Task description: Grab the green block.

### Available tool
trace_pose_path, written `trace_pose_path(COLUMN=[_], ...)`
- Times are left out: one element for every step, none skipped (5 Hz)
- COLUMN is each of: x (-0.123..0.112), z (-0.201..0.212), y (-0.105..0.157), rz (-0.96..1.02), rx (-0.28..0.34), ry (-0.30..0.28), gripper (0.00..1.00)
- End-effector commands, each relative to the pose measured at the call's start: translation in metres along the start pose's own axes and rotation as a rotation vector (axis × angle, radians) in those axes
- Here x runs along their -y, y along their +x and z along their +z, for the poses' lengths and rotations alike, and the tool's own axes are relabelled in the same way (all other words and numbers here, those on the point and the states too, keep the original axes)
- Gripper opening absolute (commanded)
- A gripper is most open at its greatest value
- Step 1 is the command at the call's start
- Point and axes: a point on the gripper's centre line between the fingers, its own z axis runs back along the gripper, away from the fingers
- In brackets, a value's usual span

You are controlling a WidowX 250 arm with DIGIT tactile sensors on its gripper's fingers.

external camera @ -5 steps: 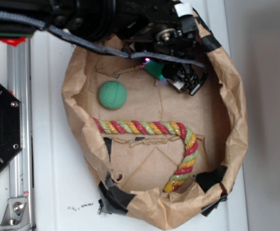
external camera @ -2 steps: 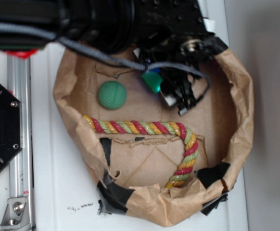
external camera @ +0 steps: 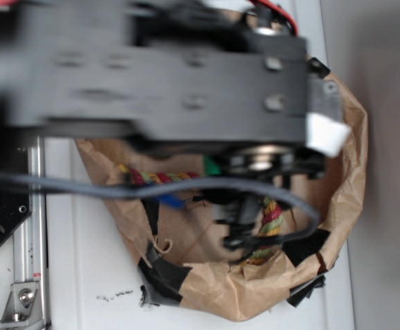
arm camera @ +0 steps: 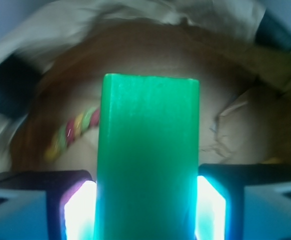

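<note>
The green block (arm camera: 148, 155) is a smooth bright green bar standing upright between my two lit fingers in the wrist view. My gripper (arm camera: 145, 205) is shut on it, with a pad pressed against each side, and holds it above the floor of the brown paper bag (arm camera: 150, 45). In the exterior view my blurred black arm (external camera: 165, 75) covers most of the bag (external camera: 341, 172). Only a small corner of the green block (external camera: 212, 166) shows under it.
A red, yellow and green rope (external camera: 272, 214) lies on the bag floor, also seen in the wrist view (arm camera: 73, 130). The round green ball is hidden under the arm. Black tape (external camera: 162, 271) patches the bag's rim. A metal rail (external camera: 31, 227) runs along the left.
My arm has risen toward the camera and swung down the frame with the green block in the gripper. It now covers the ball and the far half of the bag.
</note>
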Motion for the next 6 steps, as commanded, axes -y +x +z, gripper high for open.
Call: trace_pose_path(x=[-0.024, -0.037, -0.031, -0.031, -0.034, -0.036], z=[0.059, 0.049, 0.043, 0.044, 0.038, 0.035], y=[0.004, 0.007, 0.007, 0.006, 0.007, 0.006], rz=[-0.040, -0.035, -0.043, -0.044, -0.034, -0.020], rx=[0.005, -0.011, -0.023, -0.017, -0.025, -0.030], ry=[0.008, 0.019, 0.030, 0.042, 0.041, 0.052], gripper=[0.00, 0.00, 0.00, 0.00, 0.00, 0.00])
